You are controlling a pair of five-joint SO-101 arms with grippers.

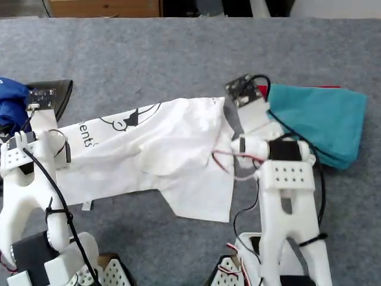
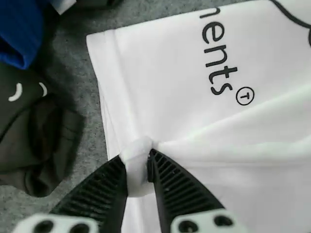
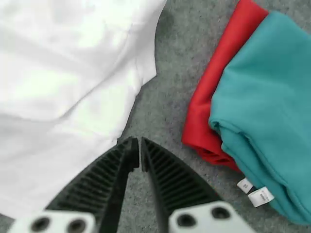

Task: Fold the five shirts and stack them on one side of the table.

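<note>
White shirt [image 1: 149,155] is spread over the middle of the table [image 1: 149,53]. Its edge is held tight in the left jaws, likely for folding. Nothing is held in the almost closed right jaws beside the folded teal shirt [image 1: 321,122].

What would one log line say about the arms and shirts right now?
left gripper: shut on white shirt fold | right gripper: shut, empty, beside white shirt | teal shirt: folded atop red shirt
</note>
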